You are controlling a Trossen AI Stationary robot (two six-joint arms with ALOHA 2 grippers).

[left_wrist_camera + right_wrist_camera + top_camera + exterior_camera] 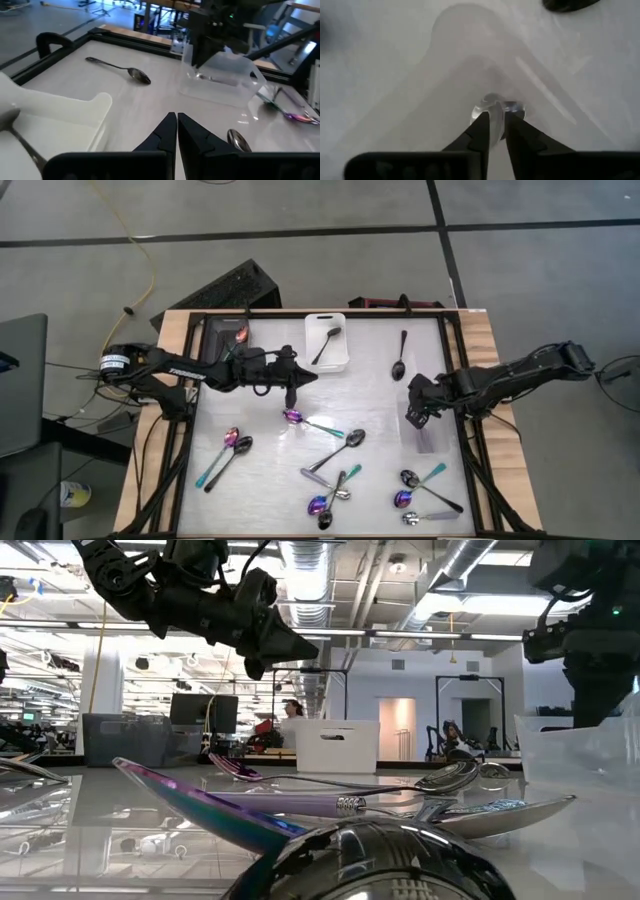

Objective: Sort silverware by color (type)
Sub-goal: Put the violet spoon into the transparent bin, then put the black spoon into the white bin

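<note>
A: Step in hand?
B: Drop-off, as judged. The right gripper [496,121] is held low in the clear bin [428,442] at the table's right side. Its jaws are parted only narrowly, and a silver spoon [492,104] is seen right at the tips. Whether it is pinched or already free cannot be told.
A: Left arm?
B: The left gripper [177,120] is closed on nothing. It is hung over mid-table, just past a purple spoon [293,417].
A: Next move?
B: The right jaws are to be widened and lifted straight out so the spoon is not dragged over the bin wall. The left jaws must be opened before any descent. The purple spoon lies flat, so a low pinch across its teal handle is called for.
A: Counts, near to far?
B: Front-centre cluster [330,498]: about three, overlapped.
Front-right cluster [412,490]: about three.
Left pair [234,443]: two, one purple and one black.
Mid-table: one black spoon [352,439], plus the purple one.
Farther: one loose black spoon [398,368].
Roughly eleven are loose.
Three bins are counted. At the far edge, the white bin [312,350] holds one binned black spoon [331,335]. The grey bin [215,340] holds one iridescent piece [242,333].
</note>
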